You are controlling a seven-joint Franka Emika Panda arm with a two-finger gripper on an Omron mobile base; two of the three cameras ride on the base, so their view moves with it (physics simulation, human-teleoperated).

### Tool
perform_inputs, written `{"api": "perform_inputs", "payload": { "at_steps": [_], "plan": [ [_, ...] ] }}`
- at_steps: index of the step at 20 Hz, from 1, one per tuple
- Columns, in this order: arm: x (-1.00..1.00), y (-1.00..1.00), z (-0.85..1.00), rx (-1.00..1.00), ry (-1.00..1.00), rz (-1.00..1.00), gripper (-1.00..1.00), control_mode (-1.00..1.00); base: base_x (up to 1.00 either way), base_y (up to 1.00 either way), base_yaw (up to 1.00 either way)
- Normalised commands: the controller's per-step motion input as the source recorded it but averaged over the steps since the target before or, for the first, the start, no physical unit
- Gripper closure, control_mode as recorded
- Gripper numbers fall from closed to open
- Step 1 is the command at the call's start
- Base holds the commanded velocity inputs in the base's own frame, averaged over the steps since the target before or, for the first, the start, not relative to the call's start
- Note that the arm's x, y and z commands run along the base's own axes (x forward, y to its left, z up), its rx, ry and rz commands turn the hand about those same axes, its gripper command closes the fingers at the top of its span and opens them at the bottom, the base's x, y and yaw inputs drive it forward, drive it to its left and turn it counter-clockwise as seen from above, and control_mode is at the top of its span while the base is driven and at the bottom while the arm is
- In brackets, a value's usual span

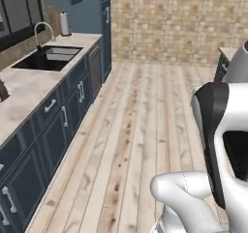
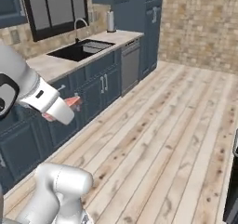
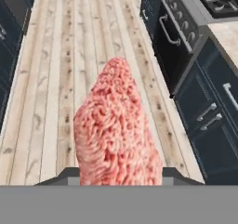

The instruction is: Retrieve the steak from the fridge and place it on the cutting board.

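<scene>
The steak (image 3: 116, 125), a flat pinkish-red slab with a grainy surface, stands up from the bottom of the hand view, held over the plank floor. My gripper (image 3: 118, 174) is shut on its lower end, and the meat hides the fingertips. In the right base view the steak (image 2: 73, 101) pokes out as a small pink patch past my white wrist, level with the lower cabinet fronts on the left. The fridge and the cutting board are out of view.
A stone counter (image 1: 29, 87) with a black sink (image 1: 48, 58), a faucet and a paper towel roll (image 1: 64, 23) runs along the left above blue-grey cabinets (image 1: 63, 121). A black oven (image 3: 172, 32) with a stovetop shows on the right of the hand view. The wooden floor (image 2: 172, 125) lies open between them.
</scene>
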Motion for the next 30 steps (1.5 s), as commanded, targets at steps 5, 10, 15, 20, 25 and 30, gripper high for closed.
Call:
{"api": "perform_inputs", "payload": {
  "at_steps": [5, 10, 15, 20, 25, 30],
  "plan": [
    [0.00, 0.00, 0.00, 0.00, 0.00, 0.00, 1.00, 1.00, 0.30, 0.00, -0.68],
    [0.00, 0.00, 0.00, 0.00, 0.00, 0.00, 1.00, 1.00, 0.04, 0.29, -0.64],
    [0.00, 0.00, 0.00, 0.00, 0.00, 0.00, 1.00, 1.00, 0.02, 0.43, -0.60],
    [0.00, 0.00, 0.00, 0.00, 0.00, 0.00, 1.00, 1.00, 0.36, 0.29, -0.71],
    [0.00, 0.00, 0.00, 0.00, 0.00, 0.00, 1.00, 1.00, 0.54, 0.35, -0.75],
    [0.00, 0.00, 0.00, 0.00, 0.00, 0.00, 1.00, 1.00, 0.53, 0.64, -0.67]
  ]
}}
